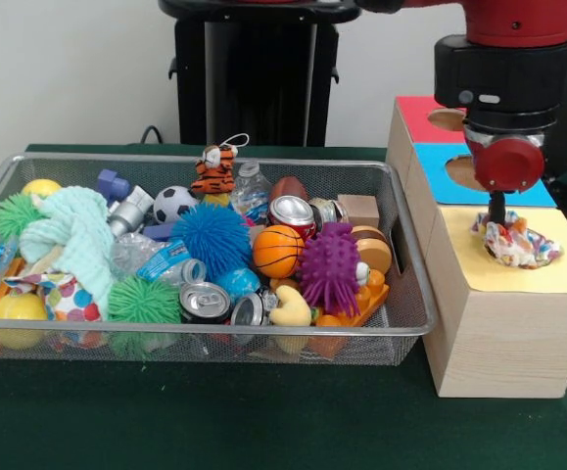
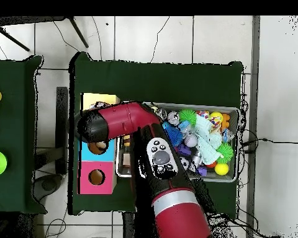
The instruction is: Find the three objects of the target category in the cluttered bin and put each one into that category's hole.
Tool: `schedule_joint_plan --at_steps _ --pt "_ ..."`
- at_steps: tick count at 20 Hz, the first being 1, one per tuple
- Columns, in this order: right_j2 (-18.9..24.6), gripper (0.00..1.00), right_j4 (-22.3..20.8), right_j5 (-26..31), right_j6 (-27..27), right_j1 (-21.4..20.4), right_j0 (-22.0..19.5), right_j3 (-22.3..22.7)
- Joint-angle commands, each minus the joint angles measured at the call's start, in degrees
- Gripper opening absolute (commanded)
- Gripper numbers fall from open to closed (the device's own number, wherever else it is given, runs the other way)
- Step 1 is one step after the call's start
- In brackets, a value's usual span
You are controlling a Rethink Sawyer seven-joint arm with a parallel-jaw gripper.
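Note:
The wire mesh bin (image 1: 205, 160) is full of toys, cans and spiky balls; it also shows in the overhead view (image 2: 233, 113). My gripper (image 1: 496, 217) hangs over the yellow top (image 1: 547, 269) of the nearest wooden box. Its fingers show as one narrow black stem, shut on the top of a white multicolour-print cloth piece (image 1: 518, 245). That cloth lies bunched over the hole, which it hides. A second dotted cloth piece (image 1: 68, 296) lies at the bin's front left, partly under a pale green knit cloth (image 1: 72, 235). In the overhead view the arm (image 2: 123, 121) covers the hole.
Behind the yellow top are the blue-topped hole (image 1: 462, 172) and the red-topped hole (image 1: 447, 119). In the bin are a blue spiky ball (image 1: 212, 238), a purple spiky ball (image 1: 328, 266), a small basketball (image 1: 278, 251) and drink cans (image 1: 205, 302). The robot's pedestal (image 1: 254, 78) stands behind the bin.

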Motion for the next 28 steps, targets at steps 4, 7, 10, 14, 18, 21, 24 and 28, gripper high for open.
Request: schedule_joint_plan --at_steps 4,7,10,14,18,21,24,28 --pt "-3.0 0.00 0.6 -11.1 18.4 9.8 2.1 -0.6" --pt "-2.9 0.00 1.6 -12.4 18.5 10.5 2.2 -0.8" --pt "-2.1 0.00 3.2 -14.1 18.8 10.8 1.9 -0.5" --pt "-2.6 0.00 4.0 -15.7 18.4 11.8 2.5 -0.9" --pt "-3.1 0.00 6.4 -14.3 18.9 10.5 2.7 0.4" --pt "-4.9 0.00 7.3 -12.7 19.4 9.2 3.5 1.1" --pt "-6.7 0.00 8.9 -10.2 20.2 7.8 4.2 1.4" --pt "-7.1 0.00 10.6 -9.2 20.0 6.8 4.0 1.9"
